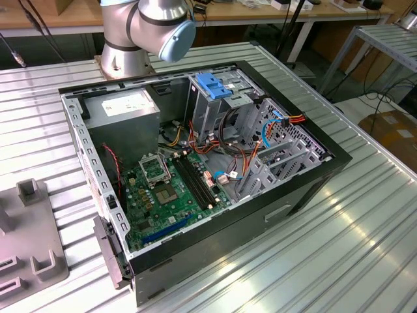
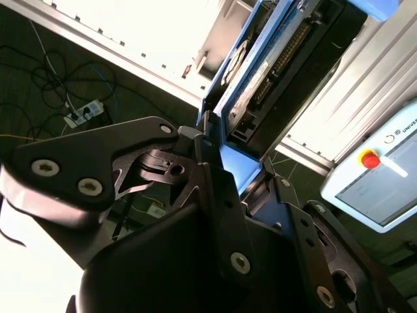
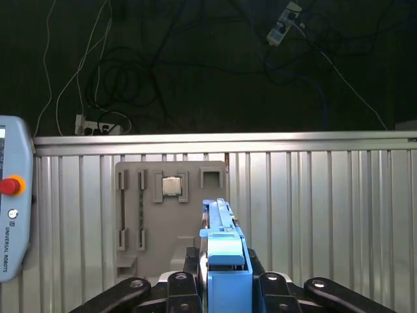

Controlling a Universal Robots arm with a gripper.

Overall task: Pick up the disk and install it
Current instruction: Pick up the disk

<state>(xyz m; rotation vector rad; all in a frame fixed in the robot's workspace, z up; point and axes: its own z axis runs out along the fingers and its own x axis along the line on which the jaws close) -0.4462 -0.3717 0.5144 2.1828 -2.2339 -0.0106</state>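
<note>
Holding the disk (image 3: 220, 222) edge-on, gripper (image 3: 225, 277) clamped on it | open computer case (image 1: 293, 195) mid-frame in exterior view | arm (image 1: 143, 29) upper left there

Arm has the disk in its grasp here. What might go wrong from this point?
1. The pincer grips the grey-metal disk with blue plastic side rails at one end, edge-on; much of it juts out, so it may tilt or slip.
2. Loose coloured cables crowd the tall metal drive cage in the open black computer case; they might snag it.
</note>
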